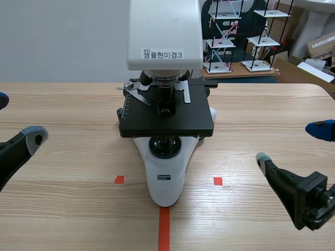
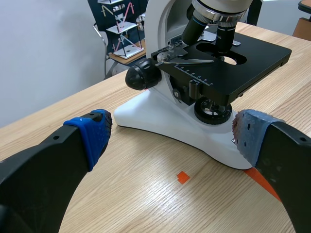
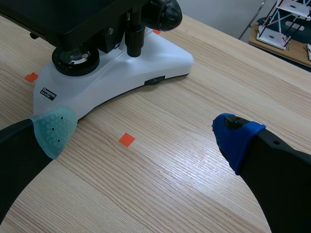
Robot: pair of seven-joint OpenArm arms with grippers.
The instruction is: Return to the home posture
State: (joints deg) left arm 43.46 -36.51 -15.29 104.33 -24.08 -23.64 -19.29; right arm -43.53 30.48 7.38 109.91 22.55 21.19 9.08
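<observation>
Scene view: left gripper [image 1: 18, 117] and right gripper [image 1: 290, 142] gape wide and empty by the desk's [image 1: 68, 209] side edges, clear of the microscope [image 1: 165, 130], seemingly parked home.

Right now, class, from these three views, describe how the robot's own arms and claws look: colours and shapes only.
Both arms are black. The left claw has two thick, curved black fingers, one tipped with a textured blue pad, the other with a grey-blue dotted pad. The right claw has the same shape, with a pale green dotted pad and a smooth blue cap.
</observation>
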